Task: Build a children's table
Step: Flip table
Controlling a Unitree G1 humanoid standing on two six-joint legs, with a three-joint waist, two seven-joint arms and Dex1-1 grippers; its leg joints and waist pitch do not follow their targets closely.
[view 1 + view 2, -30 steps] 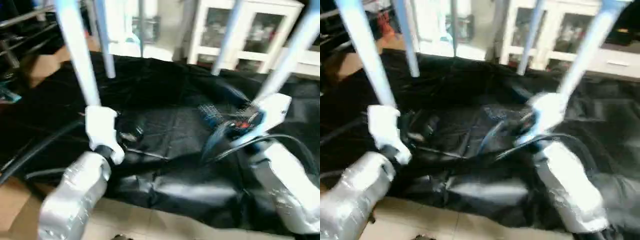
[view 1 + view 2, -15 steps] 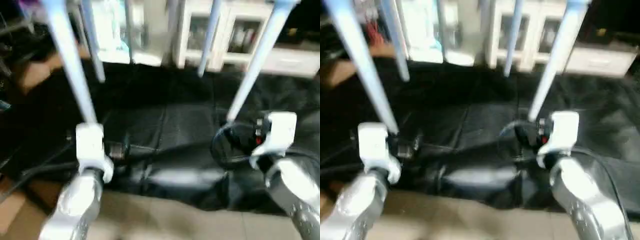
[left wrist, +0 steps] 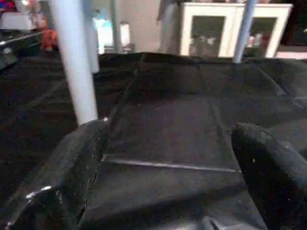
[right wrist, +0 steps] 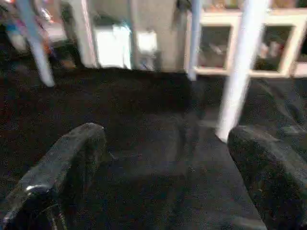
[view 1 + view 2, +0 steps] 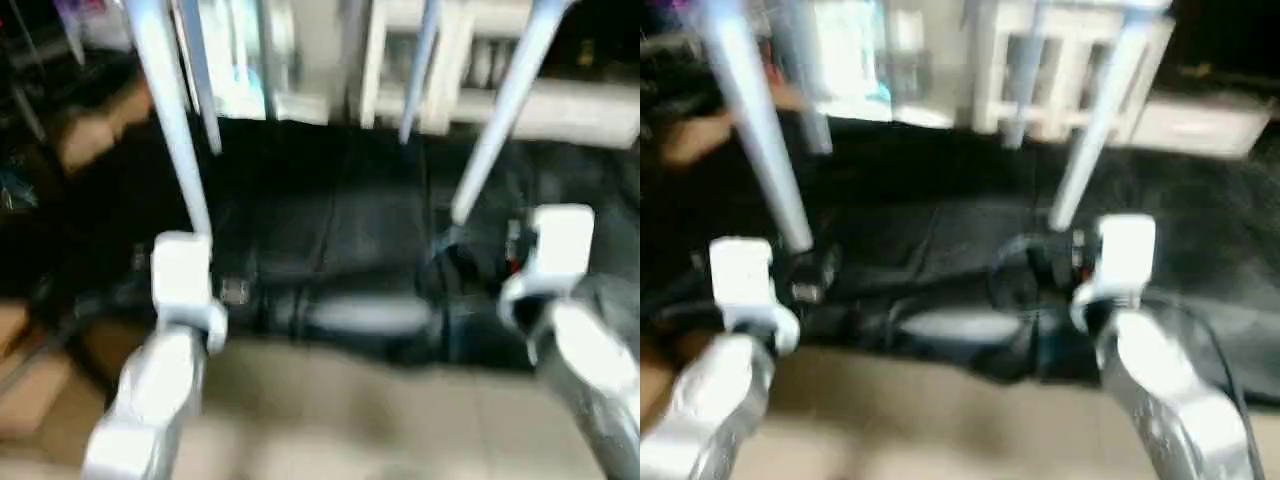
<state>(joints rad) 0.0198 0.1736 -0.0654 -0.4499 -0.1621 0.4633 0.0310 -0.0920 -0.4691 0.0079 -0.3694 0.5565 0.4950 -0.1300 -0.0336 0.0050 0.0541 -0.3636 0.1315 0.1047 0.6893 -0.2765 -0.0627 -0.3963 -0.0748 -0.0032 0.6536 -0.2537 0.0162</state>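
Observation:
Four white legs of the children's table stand upright on a black, sheet-covered flat surface [image 5: 340,230]: near left leg [image 5: 175,130], far left leg [image 5: 203,85], far right leg [image 5: 420,70], near right leg [image 5: 500,120]. My left gripper [image 3: 168,182] is open with nothing between its fingers [image 3: 72,177]. It sits low at the foot of the near left leg [image 3: 74,62], which stands just beyond one finger. My right gripper [image 4: 163,182] is also open and empty, by the foot of the near right leg [image 4: 240,72]. In the head view both grippers, left [image 5: 230,292] and right [image 5: 470,270], reach over the sheet's near edge.
A white cabinet [image 5: 470,60] with glass doors stands behind the black surface. Brown cardboard [image 5: 90,130] and dark clutter lie at the far left. Beige floor [image 5: 380,420] runs along the sheet's near edge, under my forearms.
The whole picture has shifted and shows more floor. My right gripper has moved lower, and is still by the near right leg's foot. Both grippers stay open.

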